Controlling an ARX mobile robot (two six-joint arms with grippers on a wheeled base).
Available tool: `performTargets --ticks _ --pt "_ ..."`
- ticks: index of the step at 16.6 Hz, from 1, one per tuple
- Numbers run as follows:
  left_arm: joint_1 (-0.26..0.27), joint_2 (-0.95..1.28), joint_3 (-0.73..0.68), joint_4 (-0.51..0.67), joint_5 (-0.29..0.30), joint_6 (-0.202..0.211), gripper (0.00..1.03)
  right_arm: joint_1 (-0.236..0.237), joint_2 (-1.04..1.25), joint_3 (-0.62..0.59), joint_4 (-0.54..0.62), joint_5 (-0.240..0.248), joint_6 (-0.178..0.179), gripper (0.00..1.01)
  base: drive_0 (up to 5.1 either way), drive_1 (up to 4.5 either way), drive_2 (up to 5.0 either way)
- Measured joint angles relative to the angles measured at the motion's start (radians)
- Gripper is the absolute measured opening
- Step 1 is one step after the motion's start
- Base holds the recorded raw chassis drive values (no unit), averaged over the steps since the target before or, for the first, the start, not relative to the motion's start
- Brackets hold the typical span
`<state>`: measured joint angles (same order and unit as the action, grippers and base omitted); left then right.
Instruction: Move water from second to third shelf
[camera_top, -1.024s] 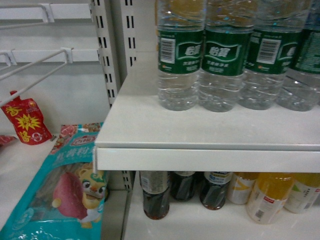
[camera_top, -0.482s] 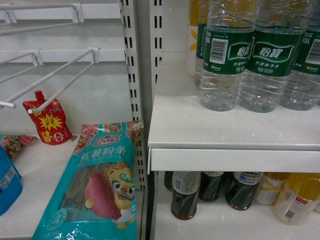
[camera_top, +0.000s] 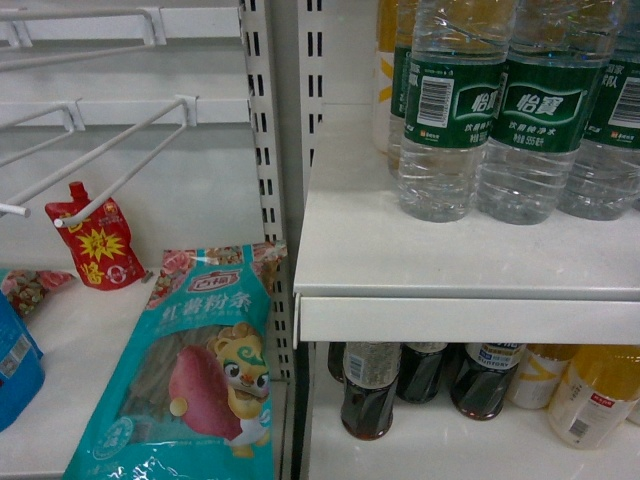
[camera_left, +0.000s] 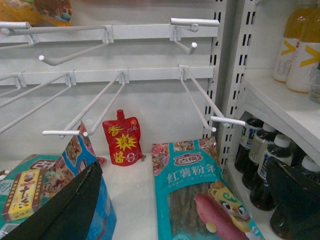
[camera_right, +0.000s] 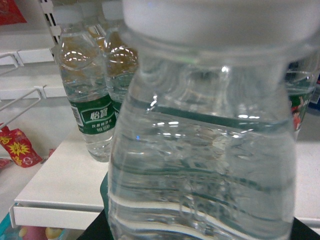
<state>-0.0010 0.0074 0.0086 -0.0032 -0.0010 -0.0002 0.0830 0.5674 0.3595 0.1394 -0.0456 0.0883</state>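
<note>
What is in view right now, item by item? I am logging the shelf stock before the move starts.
Water bottles: at least four, clear with green labels, on the white shelf; another fills the right wrist view.
Yellow drink bottles: at least two, on the shelf below, right; more behind the water.
Dark drink bottles: at least four, brown-black, shelf below, left.
Teal snack bag: one, lying on the left bay's shelf.
Red pouch: one, standing at the left bay's back.
Blue packet: one, far left edge.
Hooks: several, white, empty, left bay.
Left gripper: black fingers, open, holding nothing.
Right gripper: hidden behind the close bottle.
</note>
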Motion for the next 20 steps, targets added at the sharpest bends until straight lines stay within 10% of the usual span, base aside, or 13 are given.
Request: performTargets --ticks 2,7,20 --pt "0.000 0.000 0.000 0.000 0.000 0.000 0.98 -0.008 0.021 0.034 -0.101 0.001 0.030 0.43 0.0 0.00 0.0" --pt "0.000 0.000 0.000 0.000 0.000 0.000 0.98 -0.058 0.306 0.138 0.116 -0.013 0.039 0.43 0.0 0.00 0.0" --pt "0.000 0.000 0.000 0.000 0.000 0.000 0.98 0.017 0.748 0.314 0.343 0.086 -0.012 0.42 0.0 0.00 0.0"
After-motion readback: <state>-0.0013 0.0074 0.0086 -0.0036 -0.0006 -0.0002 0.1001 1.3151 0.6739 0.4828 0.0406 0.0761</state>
